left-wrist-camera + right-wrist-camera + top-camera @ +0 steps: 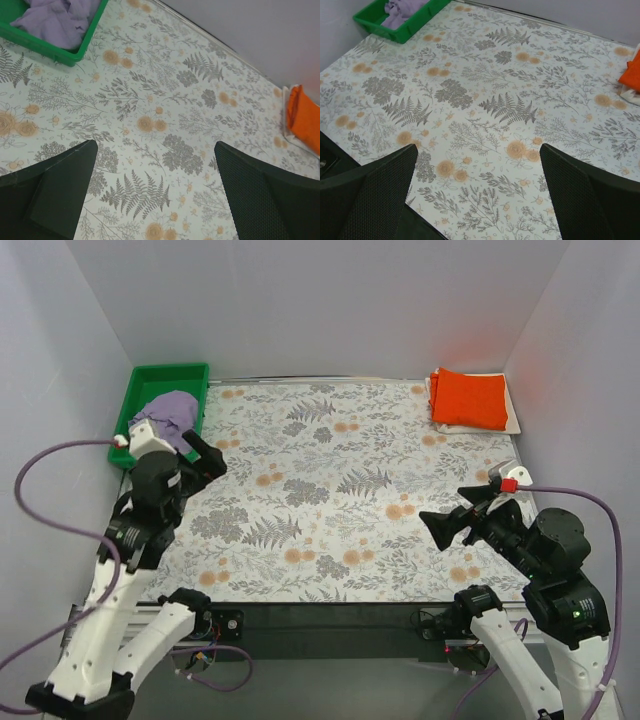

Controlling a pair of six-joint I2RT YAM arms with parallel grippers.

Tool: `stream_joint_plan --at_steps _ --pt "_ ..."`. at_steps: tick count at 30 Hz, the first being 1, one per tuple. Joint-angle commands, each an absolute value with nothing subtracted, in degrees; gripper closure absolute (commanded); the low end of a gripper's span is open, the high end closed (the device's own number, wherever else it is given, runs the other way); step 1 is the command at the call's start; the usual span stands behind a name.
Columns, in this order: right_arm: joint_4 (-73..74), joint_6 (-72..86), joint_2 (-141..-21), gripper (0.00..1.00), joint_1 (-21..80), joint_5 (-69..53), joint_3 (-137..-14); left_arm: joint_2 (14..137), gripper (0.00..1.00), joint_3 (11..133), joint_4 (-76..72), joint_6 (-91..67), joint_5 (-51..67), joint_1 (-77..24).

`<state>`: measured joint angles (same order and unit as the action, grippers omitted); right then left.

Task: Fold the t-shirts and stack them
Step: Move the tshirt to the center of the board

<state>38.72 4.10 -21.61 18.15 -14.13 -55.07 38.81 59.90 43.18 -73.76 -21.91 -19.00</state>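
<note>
Shirts sit at opposite far corners of the worktop (330, 490). The lavender shirt (172, 412) lies crumpled in the green tray (175, 371) at far left, bunched toward the tray's near end, with no clear long axis. The left arm (150, 502) is much the nearer. The left jaws stand just beside the tray's near right corner, spread wide with nothing between them. They point diagonally toward the far right, so in the left wrist view the shirt sits at the upper-left corner, left of their line rather than ahead. Reaching it likely calls for a swing left and over the tray wall. The orange shirt (470, 398), folded, rests on the white shirt (513, 412) at far right. The right arm (545, 540) is held over the near right, and the right jaws, also wide open and empty, are aimed left.
</note>
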Motion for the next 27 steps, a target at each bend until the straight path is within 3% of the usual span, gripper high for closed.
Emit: stream_joint_plan --at_steps 1,5,10,15,27 --pt "37.7 4.8 -21.4 0.02 18.5 -19.0 -54.5 47.2 0.02 61.4 35.4 -73.7 -26.2 -19.2" --pt "37.7 4.4 -23.5 0.02 18.5 -19.9 -54.4 61.0 0.02 63.4 24.8 -70.2 -21.6 -14.4" --pt "38.4 4.1 -28.2 0.02 18.5 -21.7 -56.2 75.9 0.02 69.2 20.3 -74.3 -11.8 1.8" --pt "38.7 5.2 -31.0 0.02 18.5 -22.2 -56.0 85.8 0.02 73.2 14.2 -68.0 -15.8 5.3" --pt "39.1 6.4 -35.0 0.02 18.5 -19.8 -56.1 106.7 0.02 82.2 9.0 -70.4 -14.7 12.1"
